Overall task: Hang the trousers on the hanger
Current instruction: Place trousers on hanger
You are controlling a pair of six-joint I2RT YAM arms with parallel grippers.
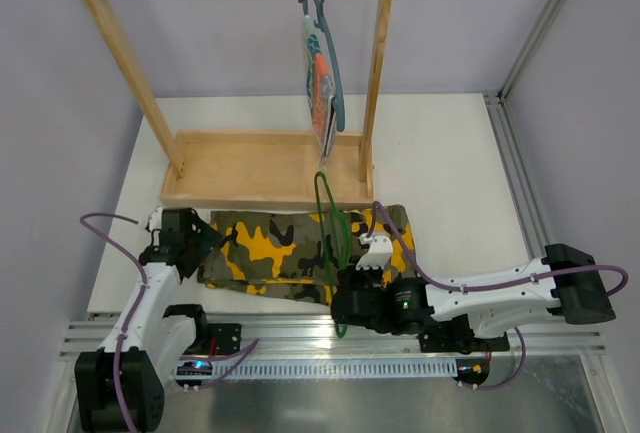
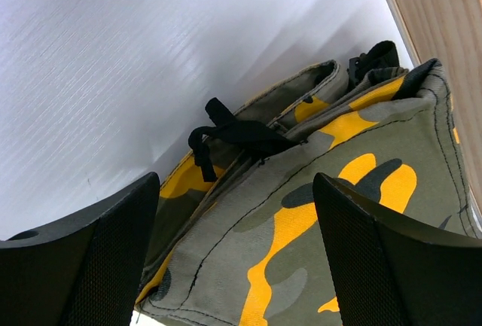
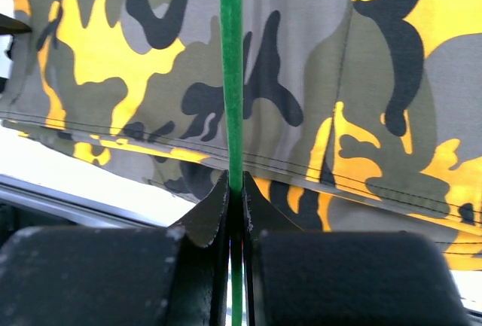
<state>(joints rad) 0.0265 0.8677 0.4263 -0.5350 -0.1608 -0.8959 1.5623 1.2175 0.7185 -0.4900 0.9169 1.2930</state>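
The trousers (image 1: 290,248) lay folded flat just in front of the rack (image 1: 250,188), with the end carrying black tabs in front of its left post. The hanger (image 1: 328,215) lay across them in front of the rack's right post, its top almost at the rack's base. I could not tell whether any cloth had passed through its frame. The right gripper (image 3: 235,190) was clamped tight on the thin green bar. The left gripper (image 2: 237,183) stood wide apart over the tabbed end, holding nothing.

The likeliest fault seemed a shallow bite: closing there, the left fingers (image 2: 98,258) might have caught only the top layer, so the fold would have split and sagged. The thin bar could also have twisted in the right grip under the cloth's drag, and the hanger's top might have snagged the rack's base
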